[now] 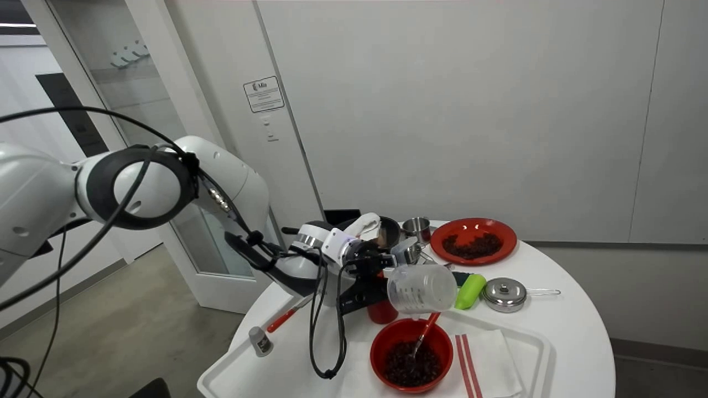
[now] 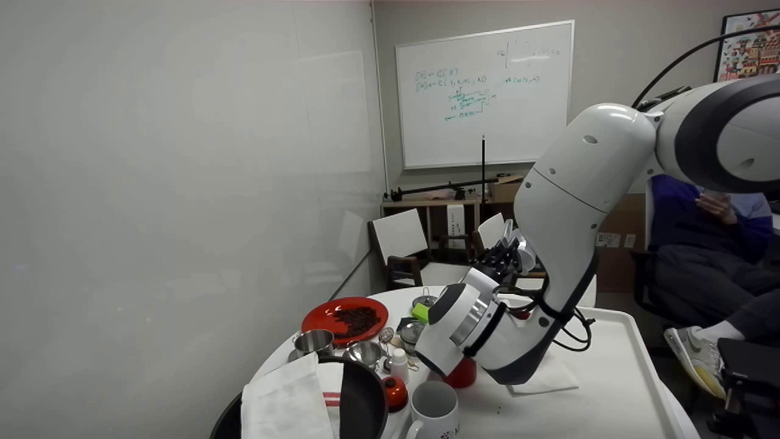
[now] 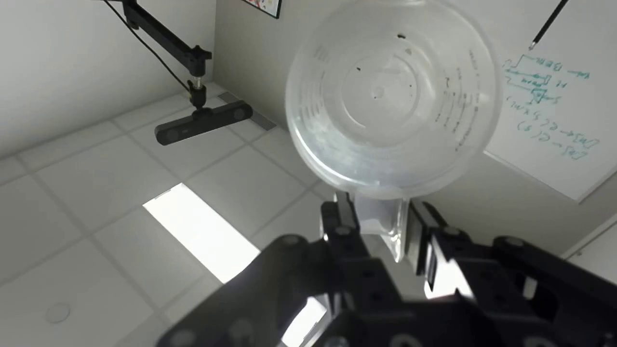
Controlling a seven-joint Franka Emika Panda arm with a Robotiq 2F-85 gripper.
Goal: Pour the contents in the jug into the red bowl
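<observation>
End effector grips the jug by its handle. The jug is tipped on its side above the far part of the red bowl in an exterior view; a few dark specks dot its inside, and dark bits cover the bowl's bottom. A red-handled utensil leaning there rises close to the jug; contact cannot be told. A red cup, partly hidden, tightens the room behind. Right of the bowl, a striped cloth reaches nearly to the rim of the tray; leftward, bare tray spreads wider. Beyond, a lidded metal pan points its handle toward the rounded edge of the desk, and a red plate sits by the far edge.
</observation>
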